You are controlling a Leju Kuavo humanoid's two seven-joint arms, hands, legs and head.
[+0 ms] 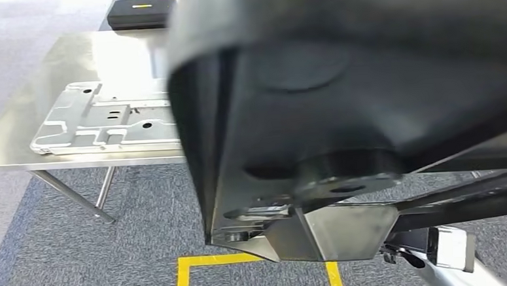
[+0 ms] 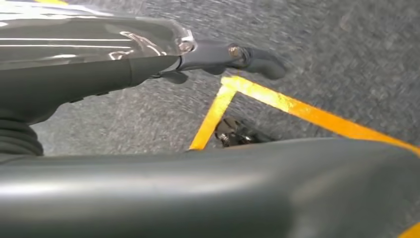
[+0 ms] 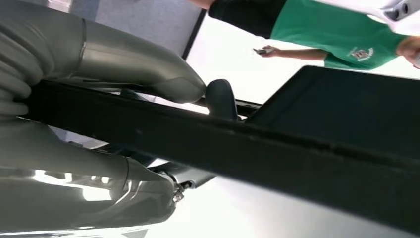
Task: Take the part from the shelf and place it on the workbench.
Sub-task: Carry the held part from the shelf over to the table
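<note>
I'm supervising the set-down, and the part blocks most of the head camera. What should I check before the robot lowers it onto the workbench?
1. Right hand grips the part around its dark bar: ok.
2. Left hand has a firm hold on the part: cannot tell.
3. Workbench lies ahead of the robot: ok.
4. Landing spot free: not ok on the near left, where a silver stamped plate lies; the rest is hidden behind the part, cannot tell.
5. Person in a green shirt is safely clear of the move: cannot tell.
</note>
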